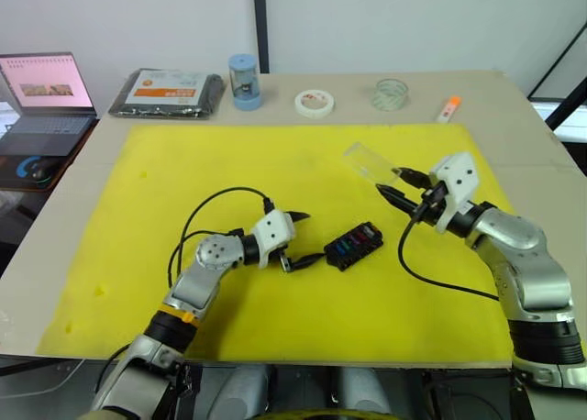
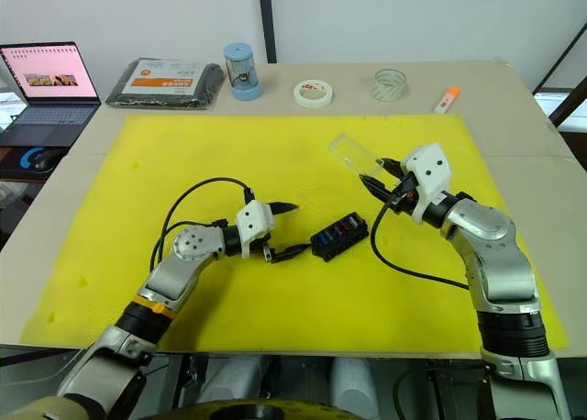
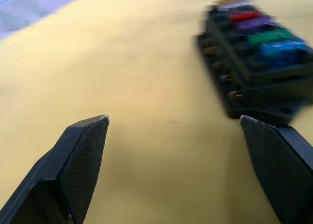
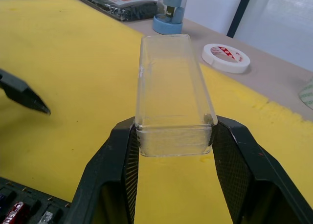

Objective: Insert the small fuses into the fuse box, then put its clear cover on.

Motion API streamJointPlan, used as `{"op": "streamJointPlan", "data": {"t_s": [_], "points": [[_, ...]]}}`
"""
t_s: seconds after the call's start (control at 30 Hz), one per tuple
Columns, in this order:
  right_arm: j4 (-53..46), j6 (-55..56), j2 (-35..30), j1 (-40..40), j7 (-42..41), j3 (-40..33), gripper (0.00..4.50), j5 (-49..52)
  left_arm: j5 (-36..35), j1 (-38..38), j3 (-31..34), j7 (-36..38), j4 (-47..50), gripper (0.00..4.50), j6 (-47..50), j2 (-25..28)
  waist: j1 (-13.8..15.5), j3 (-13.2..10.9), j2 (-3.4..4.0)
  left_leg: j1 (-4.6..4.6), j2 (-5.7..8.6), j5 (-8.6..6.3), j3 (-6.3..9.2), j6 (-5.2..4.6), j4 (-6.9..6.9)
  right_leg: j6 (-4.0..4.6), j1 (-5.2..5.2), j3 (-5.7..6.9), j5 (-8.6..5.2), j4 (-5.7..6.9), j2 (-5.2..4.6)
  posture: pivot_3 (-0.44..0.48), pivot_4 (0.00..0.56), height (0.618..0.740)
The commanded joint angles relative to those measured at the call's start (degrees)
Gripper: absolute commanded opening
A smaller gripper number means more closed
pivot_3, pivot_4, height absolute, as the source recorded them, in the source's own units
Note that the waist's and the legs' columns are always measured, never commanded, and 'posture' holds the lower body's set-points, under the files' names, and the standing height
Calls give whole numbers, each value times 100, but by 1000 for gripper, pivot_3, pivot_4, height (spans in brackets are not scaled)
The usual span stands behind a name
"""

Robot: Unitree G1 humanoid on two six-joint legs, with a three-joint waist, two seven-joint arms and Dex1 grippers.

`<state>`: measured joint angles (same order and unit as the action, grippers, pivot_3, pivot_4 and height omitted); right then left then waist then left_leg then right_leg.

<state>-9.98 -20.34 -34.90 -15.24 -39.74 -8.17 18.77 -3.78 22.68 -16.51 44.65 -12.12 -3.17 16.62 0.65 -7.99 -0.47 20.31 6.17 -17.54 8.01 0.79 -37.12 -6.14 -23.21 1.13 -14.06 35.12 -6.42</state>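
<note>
1. The fuse box [image 1: 354, 245] lies near the middle of the yellow mat [image 1: 138, 255], with the small fuses [image 3: 266, 35] seated in its slots in a row: blue, green, purple and red show.
2. The clear cover [image 4: 172, 94] is off the box, held in the air at about 1 o'clock from it, above the mat.
3. The right gripper [image 4: 172, 136] is clamped on one short end of the clear cover, one finger on each side.
4. The left gripper [image 1: 303, 238] sits at 9 o'clock of the fuse box, just beside it, its fingers [image 3: 80, 155] spread wide and holding nothing.
5. Beyond the mat at 12 o'clock sit a white tape roll [image 1: 314, 103], a clear tape roll [image 1: 390, 93], a blue cylinder [image 1: 244, 81] and a black packet [image 1: 167, 92].
</note>
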Motion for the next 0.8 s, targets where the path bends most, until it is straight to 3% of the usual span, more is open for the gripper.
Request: {"op": "streamJointPlan", "data": {"t_s": [0.03, 0.2, 0.33, 0.8], "points": [[3, 149, -101, -94, -1, -183, 1832, -1, -88, -54, 190, -61, 264, 4500, 112, 41, -5, 0, 0, 0, -1, 0, 0, 0, 0, 0, -1, 0, 0, 1, -1, 0, 150, 740], [149, 236, -220, -19, -100, -236, 1832, -45, -873, -419, 178, 831, 1030, 4500, 559, 262, -4, 0, 0, 3, -1, 0, 0, 0, 2, 0, -5, -1, 0, 0, -3, 0, 150, 740], [171, 230, -359, 11, -179, -364, 1832, 43, -860, -487, -63, 1169, 1269, 4500, 691, 373, 5, 0, 1, 4, -1, 0, 0, 0, 1, 0, -3, 0, 0, -2, -3, 0, 150, 740], [-91, -83, -441, 74, -58, -516, 1832, 103, 15, -249, -677, 566, 501, 4500, 455, -343, 11, 0, 1, 3, 1, 0, -1, 0, 1, 0, 0, 0, 0, -4, -3, 0, 150, 740]]}}
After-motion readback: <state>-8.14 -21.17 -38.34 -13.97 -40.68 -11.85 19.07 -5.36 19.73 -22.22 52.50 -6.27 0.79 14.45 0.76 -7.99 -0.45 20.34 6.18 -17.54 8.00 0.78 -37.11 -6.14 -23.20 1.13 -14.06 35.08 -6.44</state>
